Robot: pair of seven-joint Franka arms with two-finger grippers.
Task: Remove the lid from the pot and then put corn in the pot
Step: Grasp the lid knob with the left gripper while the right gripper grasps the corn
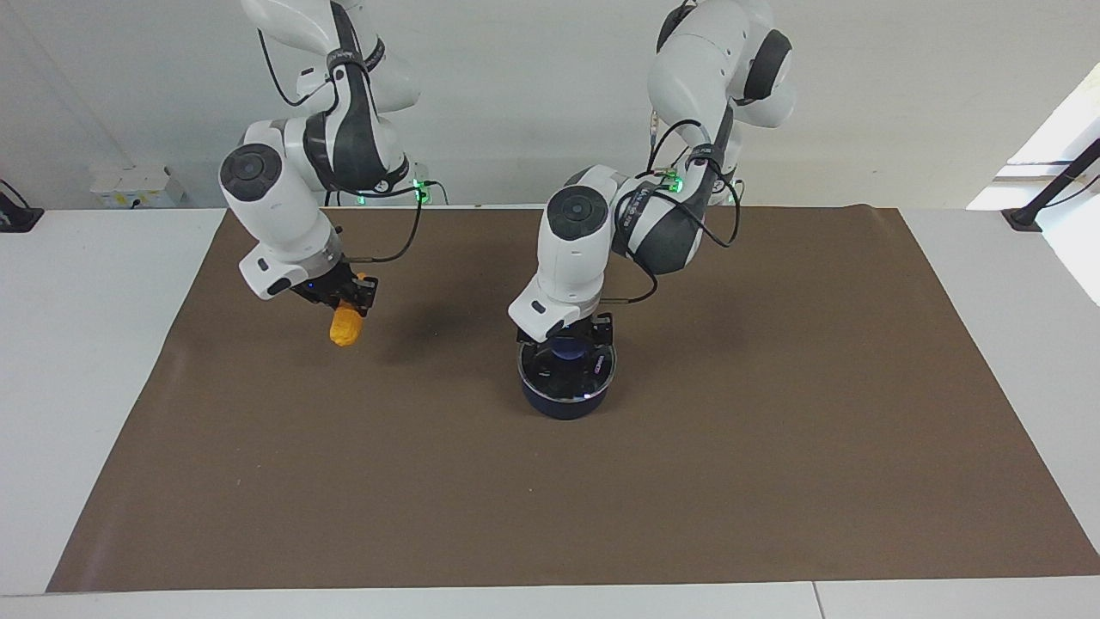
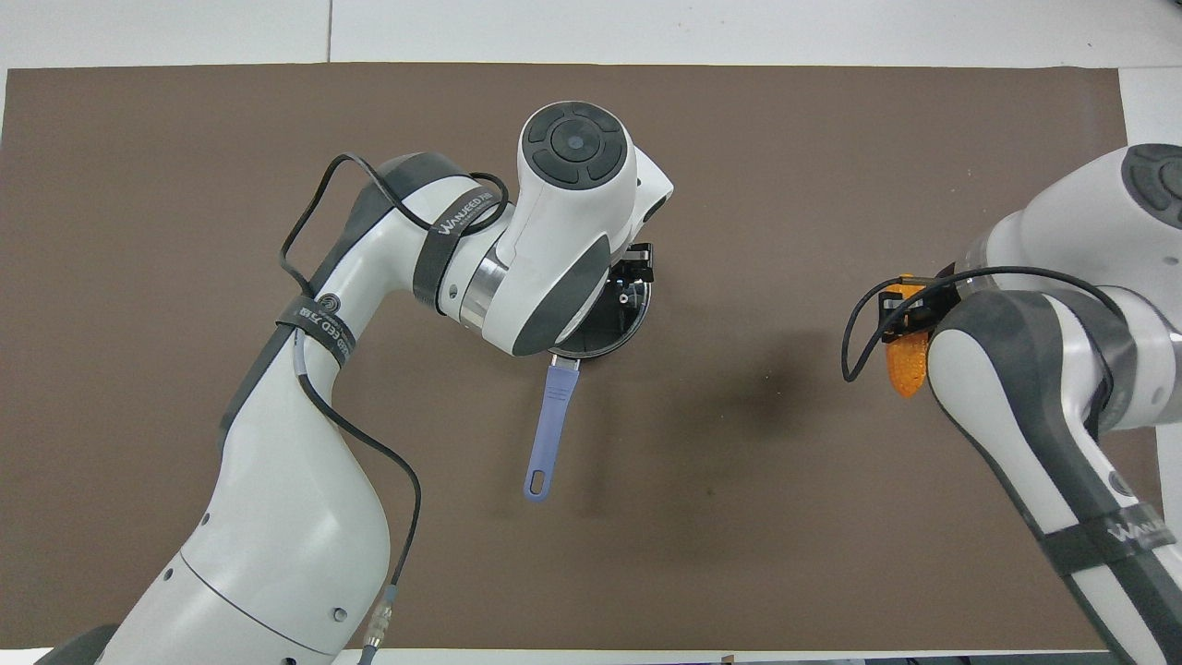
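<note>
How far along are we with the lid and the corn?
Done: the right claw has the corn lifted over the mat. In hand: the left claw is at the knob of the lid, which looks seated on the pot. Left: lift the lid away, then drop the corn in.

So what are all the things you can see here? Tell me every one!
pot: one, dark navy with a blue handle, mid-mat
lid: one, clear glass with a blue knob, on the pot
corn: one, orange-yellow, held in the air over the mat
mat: one, brown, covering the table
table: one, white, under the mat
left gripper: one, black, down at the lid's knob
right gripper: one, black, shut on the corn, over the mat at the right arm's end
</note>
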